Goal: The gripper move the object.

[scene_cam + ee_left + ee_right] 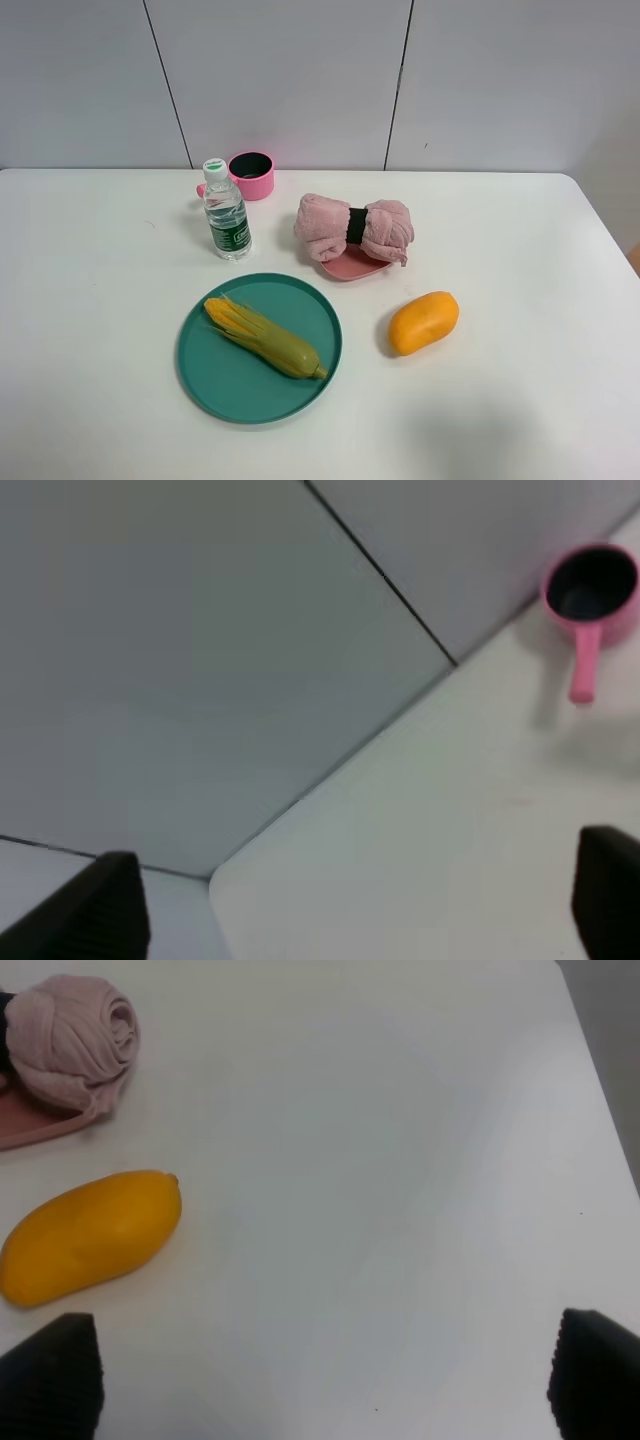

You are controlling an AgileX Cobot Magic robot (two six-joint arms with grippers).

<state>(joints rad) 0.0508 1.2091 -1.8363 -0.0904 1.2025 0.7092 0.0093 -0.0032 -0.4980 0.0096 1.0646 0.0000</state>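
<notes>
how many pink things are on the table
3. The pink cup stands at the back by the water bottle. The rolled pink towel lies on the small pink plate, beyond the mango.

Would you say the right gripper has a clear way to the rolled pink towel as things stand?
Probably yes. The right gripper is open with bare table ahead. The towel lies uncovered on the small pink plate; the mango sits nearby but off to one side.
</notes>
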